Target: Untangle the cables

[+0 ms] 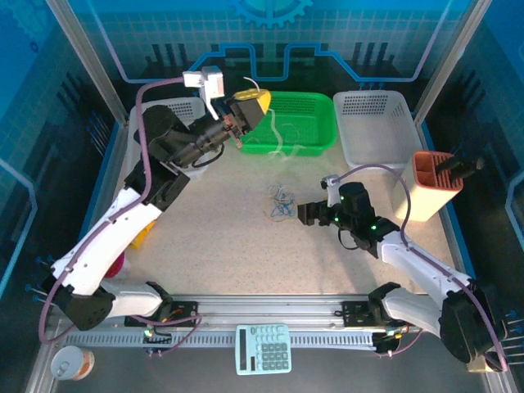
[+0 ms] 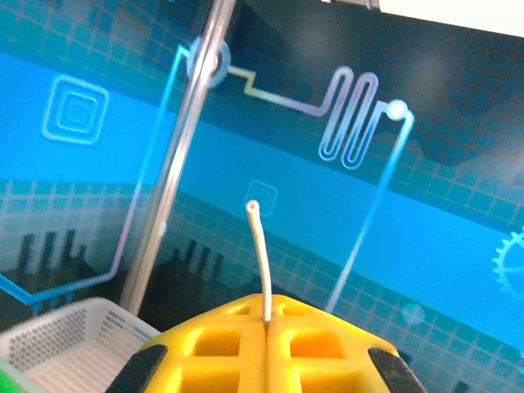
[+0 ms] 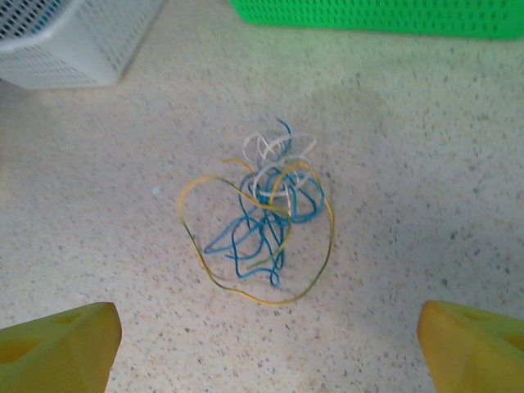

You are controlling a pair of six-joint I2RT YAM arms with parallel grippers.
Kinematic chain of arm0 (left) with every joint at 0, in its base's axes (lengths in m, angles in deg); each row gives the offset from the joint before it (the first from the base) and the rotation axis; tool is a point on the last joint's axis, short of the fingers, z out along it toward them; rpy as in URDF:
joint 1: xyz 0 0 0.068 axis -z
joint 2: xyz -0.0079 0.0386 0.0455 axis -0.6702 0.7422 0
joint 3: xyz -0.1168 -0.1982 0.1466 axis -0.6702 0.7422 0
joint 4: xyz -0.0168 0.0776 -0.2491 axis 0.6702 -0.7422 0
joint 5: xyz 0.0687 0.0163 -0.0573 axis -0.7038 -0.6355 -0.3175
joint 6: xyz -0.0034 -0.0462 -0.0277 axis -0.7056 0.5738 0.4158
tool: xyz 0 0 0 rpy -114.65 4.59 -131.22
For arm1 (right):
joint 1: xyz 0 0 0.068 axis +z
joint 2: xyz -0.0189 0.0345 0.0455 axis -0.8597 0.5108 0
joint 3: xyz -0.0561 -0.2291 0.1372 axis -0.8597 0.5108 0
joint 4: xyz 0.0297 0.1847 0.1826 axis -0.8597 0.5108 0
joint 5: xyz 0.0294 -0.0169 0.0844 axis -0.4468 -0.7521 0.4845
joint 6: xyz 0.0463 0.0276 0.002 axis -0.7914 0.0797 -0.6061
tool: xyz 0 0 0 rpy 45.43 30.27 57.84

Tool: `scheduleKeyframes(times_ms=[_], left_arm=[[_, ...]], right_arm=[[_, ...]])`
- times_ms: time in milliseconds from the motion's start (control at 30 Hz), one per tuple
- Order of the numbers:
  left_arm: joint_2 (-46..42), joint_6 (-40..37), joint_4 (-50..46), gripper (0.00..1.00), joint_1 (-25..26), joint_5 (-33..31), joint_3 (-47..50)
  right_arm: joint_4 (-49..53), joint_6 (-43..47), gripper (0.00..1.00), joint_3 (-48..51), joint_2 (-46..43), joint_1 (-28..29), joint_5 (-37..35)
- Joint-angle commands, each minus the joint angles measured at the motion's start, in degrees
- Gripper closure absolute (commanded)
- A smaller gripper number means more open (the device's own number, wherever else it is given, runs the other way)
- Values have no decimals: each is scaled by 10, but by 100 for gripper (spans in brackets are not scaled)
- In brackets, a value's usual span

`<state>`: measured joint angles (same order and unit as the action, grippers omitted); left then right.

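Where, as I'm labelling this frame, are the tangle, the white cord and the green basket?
tangle [image 3: 260, 217]: right wrist view, middle of the knot.
white cord [image 2: 261, 262]: left wrist view, midway along its upright end.
green basket [image 1: 315, 147]: top external view, front wall.

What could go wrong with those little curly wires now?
1. The left gripper pinches the white cable close to its end, so the cable might slip out and drop somewhere around the green basket.
2. Blue, yellow and white loops cross each other in the tangle. The open right gripper could catch several at once and pull the knot tighter instead of freeing one.
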<state>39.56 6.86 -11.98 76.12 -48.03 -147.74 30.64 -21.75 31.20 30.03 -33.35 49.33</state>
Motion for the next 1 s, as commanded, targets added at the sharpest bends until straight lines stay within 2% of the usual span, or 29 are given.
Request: scheduleKeyframes(times_ms=[0,267,600,800,967], left_arm=[[-13,-44,9,100,-7,-50,2],[50,-72,0,100,-60,-40,-37],[182,-63,68,100,-123,-16,-100],[323,-68,134,100,-134,-27,-197],[471,-54,156,100,-143,-32,-323]], right_arm=[[-13,-15,6,11,18,5,-8],[-8,-28,7,2,19,7,7],[60,-52,7,-37,-20,7,-4],[88,-55,7,-80,-17,5,-6],[102,-51,7,-113,6,6,11]])
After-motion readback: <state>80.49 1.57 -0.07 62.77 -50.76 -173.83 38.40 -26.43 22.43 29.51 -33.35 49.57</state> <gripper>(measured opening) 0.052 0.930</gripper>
